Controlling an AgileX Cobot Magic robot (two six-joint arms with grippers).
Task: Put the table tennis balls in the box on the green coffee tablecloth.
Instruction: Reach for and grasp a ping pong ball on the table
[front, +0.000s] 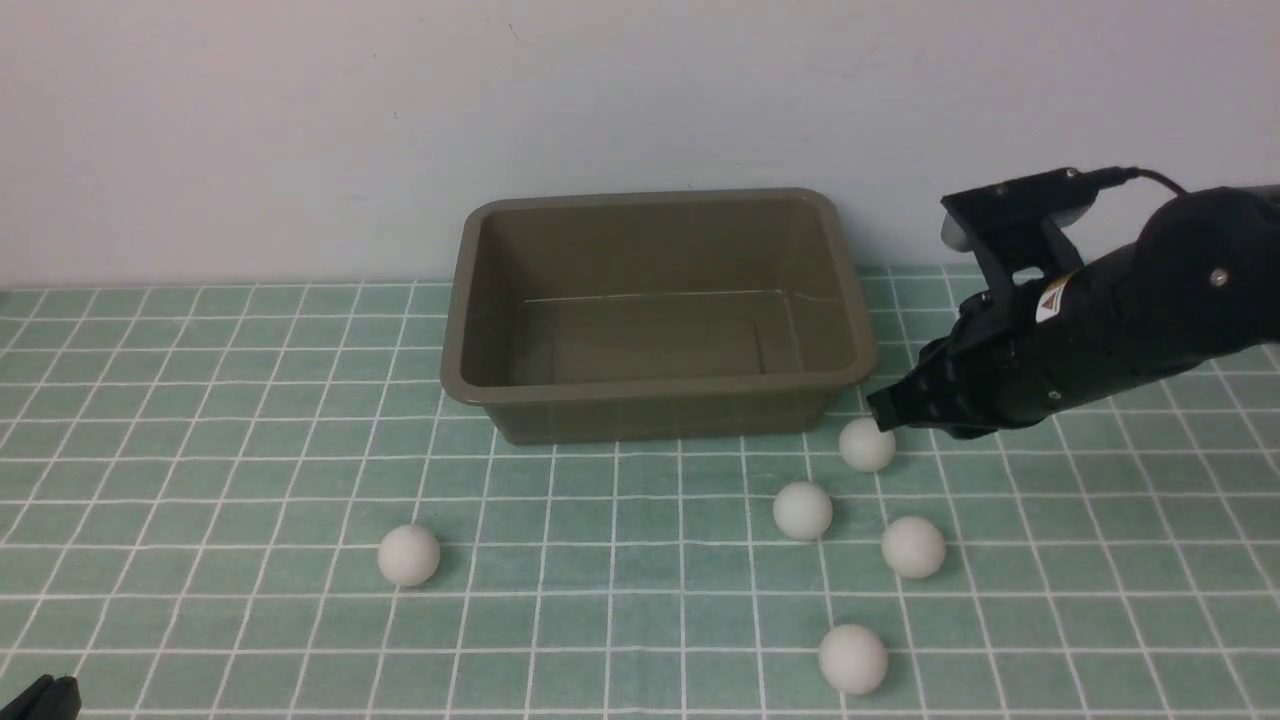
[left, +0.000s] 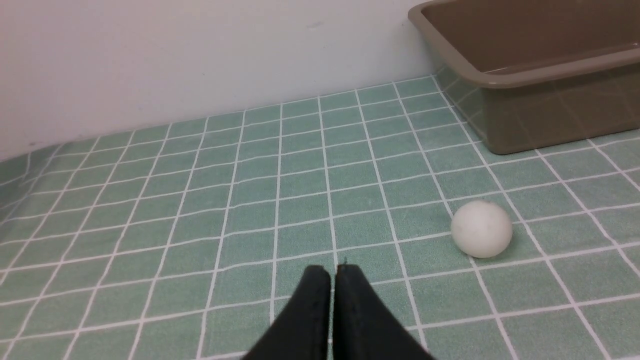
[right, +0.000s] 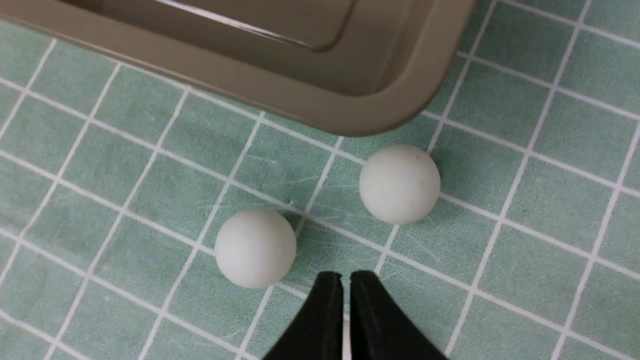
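The olive-brown box stands empty at the back middle of the green checked tablecloth. Five white balls lie on the cloth: one at the front left, and the others in a cluster at the right. My right gripper is shut and empty, well above the balls at the right. Its wrist view shows the shut tips, two balls and the box rim. My left gripper is shut and empty, raised at the front left, with the left ball ahead.
A pale wall runs close behind the box. The cloth covers the whole table surface in view. The box's wall shows at the far side of the left wrist view.
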